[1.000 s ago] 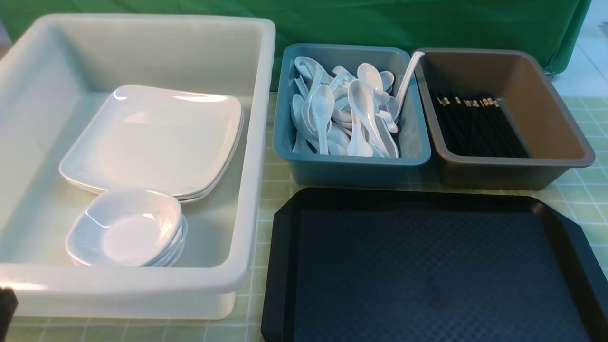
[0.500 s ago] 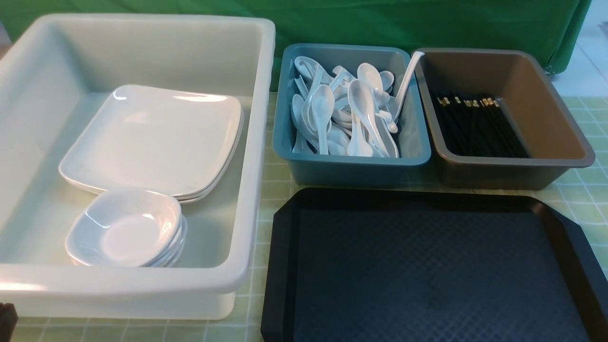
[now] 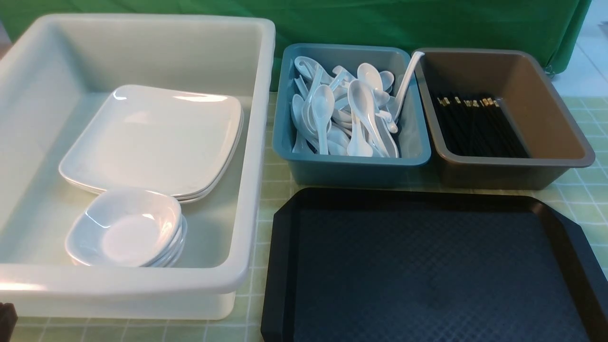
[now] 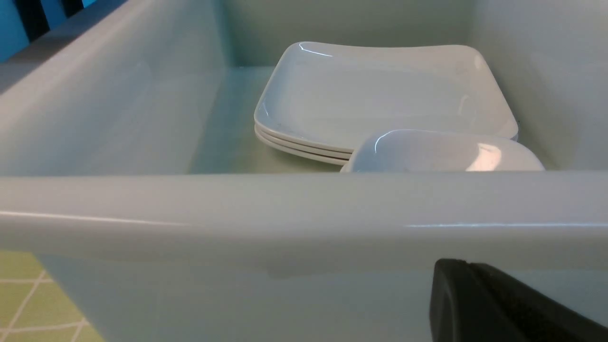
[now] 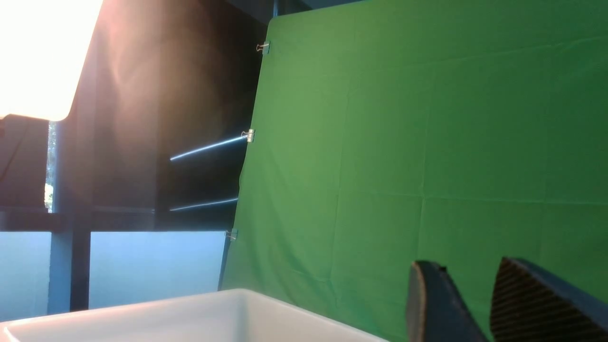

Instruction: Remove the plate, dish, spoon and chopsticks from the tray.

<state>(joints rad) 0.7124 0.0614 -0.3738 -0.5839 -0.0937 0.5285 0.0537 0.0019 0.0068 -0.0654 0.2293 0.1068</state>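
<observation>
The black tray point(image 3: 427, 266) has nothing on it. Plates point(image 3: 152, 137) and small dishes point(image 3: 126, 228) sit stacked in the white tub point(image 3: 256, 142). Spoons point(image 3: 342, 114) fill the blue bin point(image 3: 351, 166). Chopsticks point(image 3: 475, 123) lie in the brown bin point(image 3: 513, 173)

tray point(image 3: 285, 266) cut off below, left gripper point(image 4: 479, 304) mostly out of frame

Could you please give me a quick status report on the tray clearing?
Left gripper shut, right gripper open, both empty. Black plastic tray bare. Nothing in the way.
</observation>
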